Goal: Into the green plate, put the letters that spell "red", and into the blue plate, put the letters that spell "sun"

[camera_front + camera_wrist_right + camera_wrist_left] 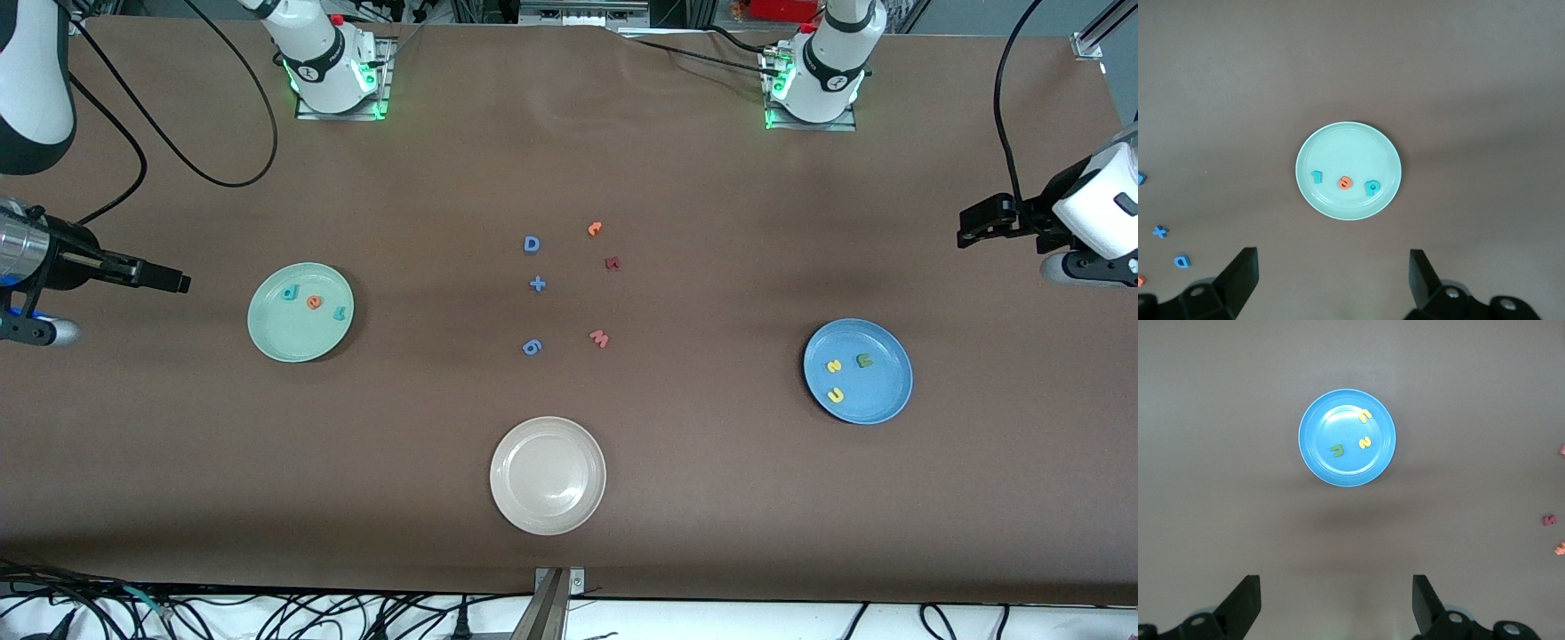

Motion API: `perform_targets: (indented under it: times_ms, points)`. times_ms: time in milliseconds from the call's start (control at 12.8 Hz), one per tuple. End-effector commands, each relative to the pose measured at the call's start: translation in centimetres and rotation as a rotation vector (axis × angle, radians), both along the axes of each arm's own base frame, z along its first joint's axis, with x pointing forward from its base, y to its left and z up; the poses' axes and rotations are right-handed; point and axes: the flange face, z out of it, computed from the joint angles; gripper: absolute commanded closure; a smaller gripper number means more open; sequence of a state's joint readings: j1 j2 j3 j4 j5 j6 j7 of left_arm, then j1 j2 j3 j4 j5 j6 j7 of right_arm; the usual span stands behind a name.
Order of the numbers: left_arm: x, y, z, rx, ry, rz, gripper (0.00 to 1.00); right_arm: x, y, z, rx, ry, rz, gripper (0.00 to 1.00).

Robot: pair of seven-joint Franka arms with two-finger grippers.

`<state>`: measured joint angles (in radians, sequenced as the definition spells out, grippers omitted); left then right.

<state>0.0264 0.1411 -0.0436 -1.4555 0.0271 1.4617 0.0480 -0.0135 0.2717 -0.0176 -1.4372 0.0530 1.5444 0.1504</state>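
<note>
The green plate (284, 335) (1348, 141) lies toward the right arm's end of the table. In it sit a teal "d" (290, 292), an orange "e" (314, 302) and a teal "r" (338, 313). The blue plate (882, 396) (1328, 420) lies toward the left arm's end and holds a yellow "s" (833, 365), a dark green "u" (863, 360) and a yellow "n" (836, 395). My right gripper (173, 281) (1331, 257) hangs open and empty over bare table beside the green plate. Over bare table beside the blue plate, my left gripper (971, 228) (1335, 581) is open and empty.
A beige-white plate (548, 476) sits empty near the front camera. Loose letters lie mid-table: a blue "D" (532, 244), a blue plus (537, 284), a blue "6" (532, 347), an orange letter (595, 228), a dark red letter (612, 263), a red "w" (599, 338).
</note>
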Motion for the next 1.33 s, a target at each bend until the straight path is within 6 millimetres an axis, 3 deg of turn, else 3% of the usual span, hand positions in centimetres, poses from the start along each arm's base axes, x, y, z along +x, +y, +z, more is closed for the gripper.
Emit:
perform_targets:
  times_ms: [0, 1249]
  points:
    - [0.47, -0.15, 0.53, -0.031, -0.012, -0.003, 0.0, -1.12, -0.06, 0.44, -0.009, -0.023, 0.045, 0.0]
    - [0.48, -0.06, 0.53, -0.031, -0.012, -0.001, 0.0, -0.17, 0.03, 0.46, -0.002, -0.028, 0.038, 0.0]
